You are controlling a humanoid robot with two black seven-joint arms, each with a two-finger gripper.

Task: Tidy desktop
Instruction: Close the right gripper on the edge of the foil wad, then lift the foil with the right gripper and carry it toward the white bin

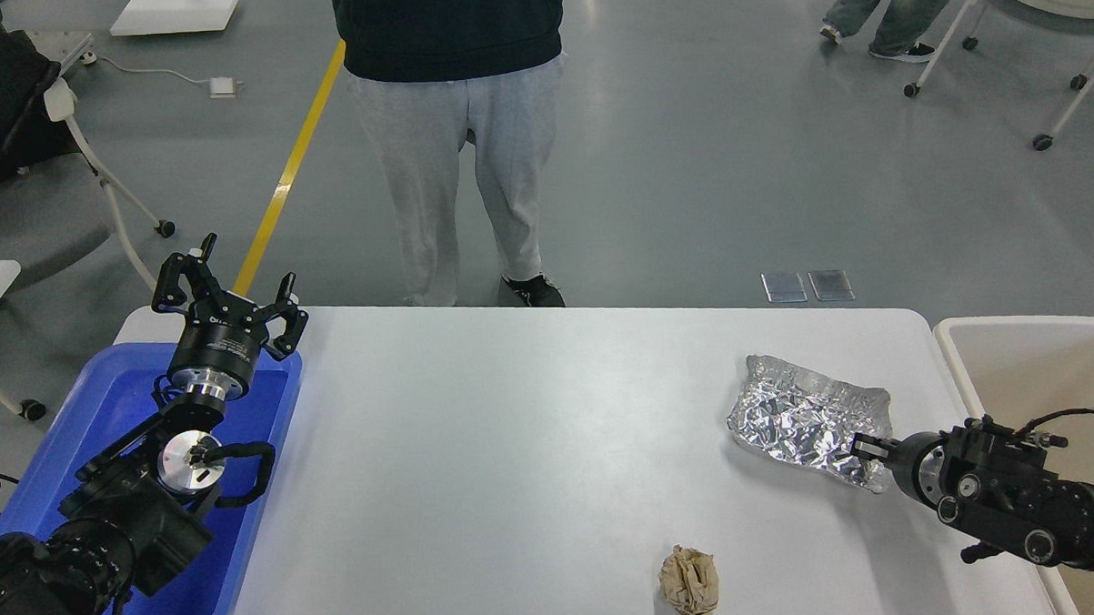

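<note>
Nearest us, a crumpled brown paper ball [689,581] sits near the front edge of the desktop [515,436], which spans the middle between a blue tray [104,396] on our left and a beige bin [1031,363] cut off at the right edge. Our right gripper [866,448] reaches in low from the right, its tip against the near corner of a crinkled foil sheet [806,417]; its fingers are closed on it. Our left gripper [228,296] rises above the tray's far end, fingers spread and holding nothing.
</note>
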